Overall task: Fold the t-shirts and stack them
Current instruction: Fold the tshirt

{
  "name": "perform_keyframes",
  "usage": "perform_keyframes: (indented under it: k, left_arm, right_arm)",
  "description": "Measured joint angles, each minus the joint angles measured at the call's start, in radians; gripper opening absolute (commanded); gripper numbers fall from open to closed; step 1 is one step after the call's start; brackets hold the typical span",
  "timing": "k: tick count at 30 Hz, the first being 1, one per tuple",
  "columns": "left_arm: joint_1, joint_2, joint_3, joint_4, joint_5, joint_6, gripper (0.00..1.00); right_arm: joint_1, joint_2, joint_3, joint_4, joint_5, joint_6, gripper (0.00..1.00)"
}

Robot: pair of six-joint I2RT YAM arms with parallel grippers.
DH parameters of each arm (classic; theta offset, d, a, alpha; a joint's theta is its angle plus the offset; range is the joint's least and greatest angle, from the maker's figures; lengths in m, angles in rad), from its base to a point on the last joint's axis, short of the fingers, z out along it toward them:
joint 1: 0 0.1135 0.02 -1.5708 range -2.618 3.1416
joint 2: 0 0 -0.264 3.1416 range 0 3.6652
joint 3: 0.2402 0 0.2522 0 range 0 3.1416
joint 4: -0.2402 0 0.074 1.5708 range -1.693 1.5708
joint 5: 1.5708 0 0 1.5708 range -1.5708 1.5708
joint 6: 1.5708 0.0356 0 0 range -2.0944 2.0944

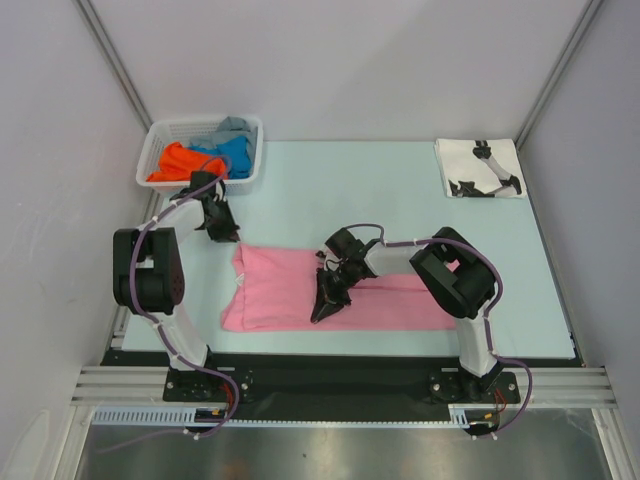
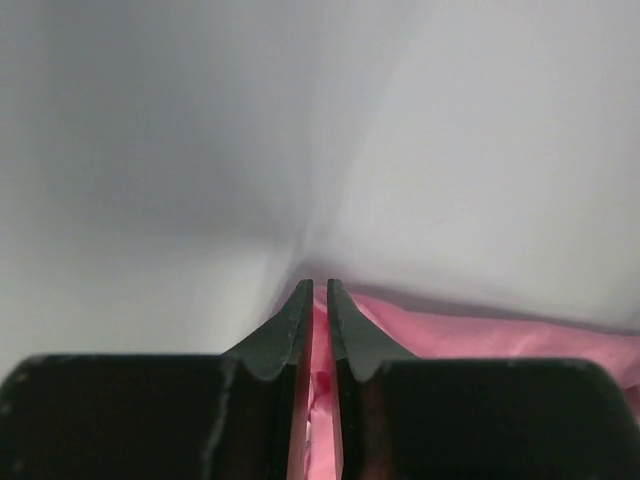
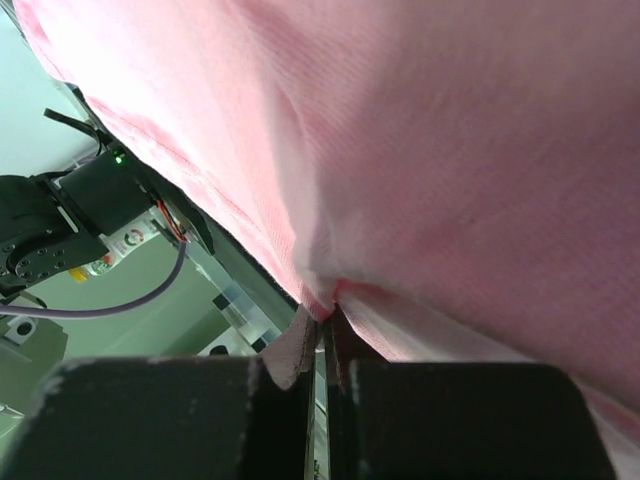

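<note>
A pink t-shirt (image 1: pixel 280 290) lies spread flat on the pale table (image 1: pixel 330 190), towards the near edge. My left gripper (image 1: pixel 230 238) is at the shirt's far left corner. In the left wrist view it (image 2: pixel 320 290) is shut on a thin fold of pink cloth (image 2: pixel 480 335). My right gripper (image 1: pixel 322 310) rests on the middle of the shirt near its front edge. In the right wrist view it (image 3: pixel 327 315) is shut on a pinch of the pink cloth (image 3: pixel 420 150), which drapes above the jaws.
A white lattice basket (image 1: pixel 158 135) at the far left holds an orange shirt (image 1: pixel 175 162), a blue one (image 1: pixel 232 155) and a grey one (image 1: pixel 232 127). A folded white shirt with black print (image 1: pixel 480 168) lies at the far right. Pale walls close in the table.
</note>
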Motion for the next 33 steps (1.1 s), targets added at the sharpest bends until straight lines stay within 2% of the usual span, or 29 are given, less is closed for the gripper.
perform_keyframes:
  k: [6,7,8,9,12,15,19,20,22,26,28,32,33]
  left_arm:
    - [0.001,0.004,0.038,0.000,-0.022,0.017,0.29]
    - [0.001,0.004,0.039,-0.004,-0.028,0.017,0.30]
    - [0.001,0.004,0.039,-0.011,-0.038,0.017,0.33]
    - [0.001,0.004,0.039,-0.021,-0.054,0.016,0.43]
    - [0.001,-0.004,0.039,-0.058,-0.114,0.017,0.60]
    - [0.001,-0.060,0.024,-0.094,-0.146,0.016,0.72]
    - [0.001,-0.244,-0.036,-0.122,-0.145,0.004,0.75]
    - [0.001,-0.296,-0.058,-0.126,-0.140,-0.003,0.75]
    - [0.001,-0.386,-0.098,-0.134,-0.120,-0.015,0.68]
    - [-0.006,-0.472,-0.176,-0.130,-0.045,-0.046,0.60]
    - [-0.029,-0.473,-0.197,-0.124,-0.016,-0.059,0.59]
    - [-0.090,-0.441,-0.210,-0.090,0.045,-0.080,0.51]
    - [-0.098,-0.425,-0.211,-0.074,0.066,-0.086,0.50]
  right_arm:
    - [0.000,-0.007,0.001,-0.004,-0.008,-0.014,0.04]
    - [0.000,-0.008,0.003,-0.008,-0.010,-0.017,0.18]
    - [0.000,-0.007,0.005,-0.015,-0.013,-0.019,0.27]
    - [0.000,-0.007,0.007,-0.025,-0.013,-0.029,0.37]
    - [-0.001,-0.008,0.011,-0.071,-0.013,-0.065,0.44]
    - [-0.014,-0.035,0.028,-0.158,0.022,-0.115,0.52]
    - [-0.079,-0.124,0.092,-0.326,0.143,-0.202,0.60]
    - [-0.109,-0.155,0.113,-0.359,0.174,-0.225,0.60]
    - [-0.190,-0.225,0.139,-0.402,0.240,-0.261,0.60]
    - [-0.418,-0.344,0.122,-0.454,0.360,-0.298,0.56]
    - [-0.558,-0.372,0.090,-0.468,0.426,-0.305,0.46]
    - [-0.798,-0.380,-0.006,-0.486,0.541,-0.302,0.25]
    - [-0.848,-0.381,-0.032,-0.488,0.562,-0.301,0.14]
